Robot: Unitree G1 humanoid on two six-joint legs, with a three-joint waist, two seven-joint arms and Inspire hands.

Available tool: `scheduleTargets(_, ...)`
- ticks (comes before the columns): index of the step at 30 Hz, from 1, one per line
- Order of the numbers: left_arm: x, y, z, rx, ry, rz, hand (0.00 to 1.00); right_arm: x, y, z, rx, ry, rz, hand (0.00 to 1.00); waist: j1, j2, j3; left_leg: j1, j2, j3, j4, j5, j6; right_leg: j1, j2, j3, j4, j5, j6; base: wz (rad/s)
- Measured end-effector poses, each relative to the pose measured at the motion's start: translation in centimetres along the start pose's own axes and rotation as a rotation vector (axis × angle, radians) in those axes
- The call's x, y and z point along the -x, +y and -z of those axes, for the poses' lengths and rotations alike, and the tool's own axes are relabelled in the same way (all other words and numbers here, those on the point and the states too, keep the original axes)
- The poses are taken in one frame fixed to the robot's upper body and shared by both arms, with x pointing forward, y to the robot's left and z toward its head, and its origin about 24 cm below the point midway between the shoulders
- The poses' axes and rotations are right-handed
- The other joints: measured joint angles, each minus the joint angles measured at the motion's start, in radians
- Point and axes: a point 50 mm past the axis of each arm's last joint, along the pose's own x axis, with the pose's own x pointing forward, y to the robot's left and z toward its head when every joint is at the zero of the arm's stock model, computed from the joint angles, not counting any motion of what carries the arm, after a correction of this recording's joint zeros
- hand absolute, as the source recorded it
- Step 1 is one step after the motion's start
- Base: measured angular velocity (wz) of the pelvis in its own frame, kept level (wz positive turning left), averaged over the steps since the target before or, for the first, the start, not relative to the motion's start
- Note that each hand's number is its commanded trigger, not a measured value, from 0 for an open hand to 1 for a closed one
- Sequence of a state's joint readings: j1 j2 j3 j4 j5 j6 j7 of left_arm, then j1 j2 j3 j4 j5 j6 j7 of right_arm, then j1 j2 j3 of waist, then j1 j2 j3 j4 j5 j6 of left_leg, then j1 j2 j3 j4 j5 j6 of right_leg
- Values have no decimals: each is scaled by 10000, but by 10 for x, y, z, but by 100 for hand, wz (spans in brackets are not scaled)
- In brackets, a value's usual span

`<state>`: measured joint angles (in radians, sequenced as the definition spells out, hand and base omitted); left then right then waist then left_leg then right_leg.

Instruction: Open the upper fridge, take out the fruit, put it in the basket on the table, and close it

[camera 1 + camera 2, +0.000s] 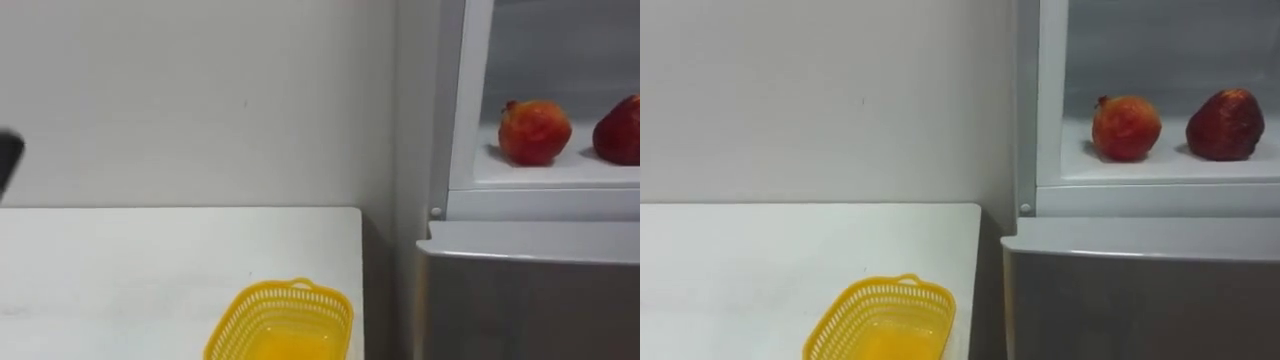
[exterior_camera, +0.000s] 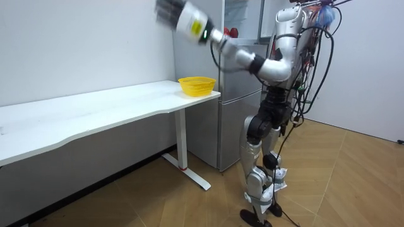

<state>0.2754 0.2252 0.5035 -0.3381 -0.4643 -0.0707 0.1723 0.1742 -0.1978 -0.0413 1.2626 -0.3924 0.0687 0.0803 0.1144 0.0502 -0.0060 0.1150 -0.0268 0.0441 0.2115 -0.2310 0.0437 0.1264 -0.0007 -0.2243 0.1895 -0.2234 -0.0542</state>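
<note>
Here's the robot standing on the wooden floor, right in front of the tall grey fridge [image 1: 1140,290], with the end of the long white table [image 1: 120,270] just to its left. The upper compartment is open, and on its white shelf [image 1: 1160,168] sit the two pieces of fruit: an orange-red round fruit [image 1: 1126,127] on the left and a darker red round fruit [image 1: 1225,124] to its right. They sit near each other but apart, both resting on the shelf, and neither is in a hand. Below them, the grey lower door is closed.

The left hand [image 2: 169,12] is raised high, with the arm stretched out above the table at about head height, well apart from the fridge shelf. It is a dark blur in the room view, so I cannot tell whether its fingers are spread or curled, or whether it has hold of anything.

Down on the table, a yellow plastic lattice basket [image 1: 235,318] sits at the near right corner, close to the table's edge beside the fridge. Behind it all is a plain white wall [image 1: 200,100].
</note>
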Motion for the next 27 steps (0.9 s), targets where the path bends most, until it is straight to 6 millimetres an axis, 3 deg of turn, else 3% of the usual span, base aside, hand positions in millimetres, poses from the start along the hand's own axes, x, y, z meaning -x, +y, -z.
scheduleTargets(1,6,8,17,-31,835,-345,0,0,0,1,-1,40,2,0,-7,3,4,0,-3,-2,21,0,0,2,-3,1,3,-7,3,0)
scheduleTargets(3,34,37,73,-19,3762,-1799,0,0,0,1,8,127,14,0,5,-41,37,-29,-4,-18,20,-1,0,-40,-1,19,22,-27,-7,0)
scheduleTargets(6,75,75,129,228,6772,-3977,0,0,-4,-1,-244,67,77,0,3,-136,18,-31,-8,-41,9,-5,0,-43,1,15,13,-43,-6,0)
scheduleTargets(9,106,90,152,137,8274,-5161,0,0,-6,-4,-279,-11,136,0,31,-294,28,-26,-8,-65,-36,-5,0,-47,3,11,12,-42,-5,0)
scheduleTargets(11,137,98,170,380,9648,-6236,0,0,-10,-10,-268,-166,233,0,25,-304,25,-15,-18,-67,-72,-19,19,-45,0,21,-5,-27,18,0)
scheduleTargets(16,189,103,193,-157,12021,-7276,0,0,-10,-12,-185,-107,236,0,-7,-219,46,53,-19,-48,-144,-25,25,47,-3,21,-24,-24,23,0)
scheduleTargets(21,236,107,198,-2200,14260,-6309,0,0,-4,-1,-123,245,79,0,-72,-109,79,243,-14,7,-329,-26,24,166,-2,58,-38,-57,28,-3)
scheduleTargets(23,250,108,198,-3916,15170,-4790,0,0,-1,3,-91,353,-20,0,-96,-180,63,327,-2,55,-406,-22,20,191,12,116,-33,-68,21,-5)
scheduleTargets(27,250,93,204,-6755,15684,-940,0,0,0,2,68,431,-41,0,-423,-381,43,296,-14,62,-277,-20,20,214,7,118,-27,-76,30,4)
